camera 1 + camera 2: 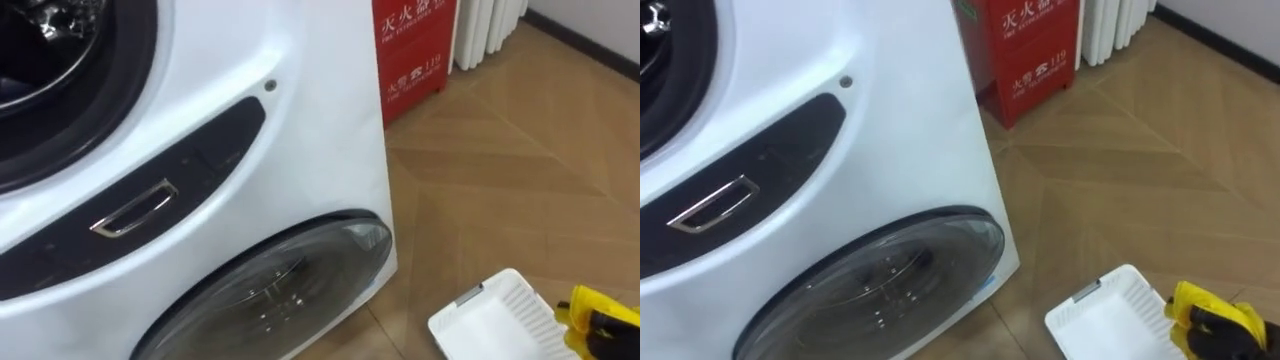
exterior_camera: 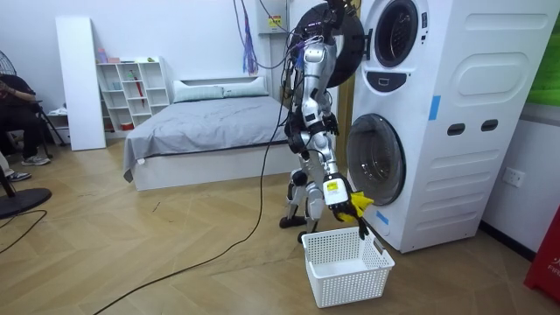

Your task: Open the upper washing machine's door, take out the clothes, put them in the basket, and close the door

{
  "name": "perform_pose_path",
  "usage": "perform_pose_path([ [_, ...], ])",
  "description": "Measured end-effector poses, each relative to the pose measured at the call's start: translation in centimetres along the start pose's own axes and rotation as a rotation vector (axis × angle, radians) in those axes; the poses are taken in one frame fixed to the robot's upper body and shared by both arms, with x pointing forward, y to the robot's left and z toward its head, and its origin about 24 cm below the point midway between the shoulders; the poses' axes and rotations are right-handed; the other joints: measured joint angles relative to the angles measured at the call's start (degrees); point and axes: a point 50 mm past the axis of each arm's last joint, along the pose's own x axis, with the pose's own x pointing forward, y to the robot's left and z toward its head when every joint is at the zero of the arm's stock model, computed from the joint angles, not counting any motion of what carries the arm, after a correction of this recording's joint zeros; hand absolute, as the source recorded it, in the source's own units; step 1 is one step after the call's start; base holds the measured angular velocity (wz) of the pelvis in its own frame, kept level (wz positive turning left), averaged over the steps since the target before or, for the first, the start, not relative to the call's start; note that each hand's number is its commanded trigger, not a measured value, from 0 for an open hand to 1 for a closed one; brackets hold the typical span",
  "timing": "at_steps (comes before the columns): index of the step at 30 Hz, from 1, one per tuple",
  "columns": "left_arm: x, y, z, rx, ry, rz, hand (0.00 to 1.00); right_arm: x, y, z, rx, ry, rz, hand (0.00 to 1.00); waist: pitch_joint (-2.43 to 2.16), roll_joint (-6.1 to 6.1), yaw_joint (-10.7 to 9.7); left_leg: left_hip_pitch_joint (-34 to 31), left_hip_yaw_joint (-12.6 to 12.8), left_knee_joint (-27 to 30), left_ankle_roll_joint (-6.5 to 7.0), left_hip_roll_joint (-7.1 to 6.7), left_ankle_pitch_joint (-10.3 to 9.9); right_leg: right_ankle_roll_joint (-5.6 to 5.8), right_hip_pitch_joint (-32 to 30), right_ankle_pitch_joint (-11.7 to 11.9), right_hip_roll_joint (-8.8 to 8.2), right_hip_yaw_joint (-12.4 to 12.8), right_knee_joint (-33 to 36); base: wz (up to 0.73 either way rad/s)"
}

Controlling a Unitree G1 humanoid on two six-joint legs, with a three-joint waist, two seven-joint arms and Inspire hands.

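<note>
Lower right of the frame: the yellow garment (image 1: 592, 300), soft and crumpled, was held just above the white basket (image 1: 495, 322), with the right hand (image 2: 343, 198) clenched around it. The drop-off step was judged to be in hand. Next, the fingers would need to be loosened over the ribbed plastic rim so the cloth could be let fall inside.

Mid-frame, the lower door (image 1: 280, 290), round smoked glass in a dark ring, was seen shut. Above it, a glossy black panel (image 1: 190, 165) was fitted with a chrome handle (image 1: 135, 210). Upper left, the upper drum (image 1: 60, 90) was seen open; its contents could not be made out. Top centre, a red cabinet (image 1: 412, 50) was set on the wooden floor (image 1: 520, 170).
</note>
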Motion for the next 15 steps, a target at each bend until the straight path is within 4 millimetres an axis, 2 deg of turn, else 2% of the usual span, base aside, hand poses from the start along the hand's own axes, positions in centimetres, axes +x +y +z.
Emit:
perform_pose_path([
  [1, 0.0, 0.0, 0.2, 0.0, -0.01, -0.001, 0.0, 0.0, 0.0, 0.0, 0.006, -0.001, -0.006, 0.13, 0.01, -0.02, 0.0, -0.1, 0.0, 0.0, 0.0, 0.01, 0.0, -0.03, -0.1, 0.0, 0.0, 0.0, 0.0, 0.06],
  [2, 0.0, 0.0, 0.3, 0.0, -0.016, -0.001, 0.0, 0.0, -0.1, 0.1, 0.012, -0.006, -0.012, 0.0, 0.03, -0.04, -0.1, -0.1, -0.1, 0.0, 0.01, 0.01, 0.1, -0.05, -0.1, 0.0, 0.01, 0.0, 0.0, 0.05],
  [6, 0.0, 0.0, 0.3, -0.001, -0.019, 0.0, 0.0, 0.0, -0.2, 0.0, 0.016, -0.011, -0.017, 0.0, 0.01, -0.01, 0.0, -0.2, -0.3, 0.0, -0.01, 0.0, 0.2, -0.09, -0.1, -0.1, 0.01, 0.0, 0.0, 0.01],
  [15, -0.1, -0.2, -0.2, 0.0, -0.012, -0.003, 0.0, -0.3, -0.6, -2.0, -0.016, 0.034, -0.019, 0.0, 0.01, -0.01, 0.1, -0.1, -0.9, 0.0, -0.01, 0.02, 0.2, -0.08, -0.1, -0.7, -0.17, -0.1, 0.4, 0.01],
])
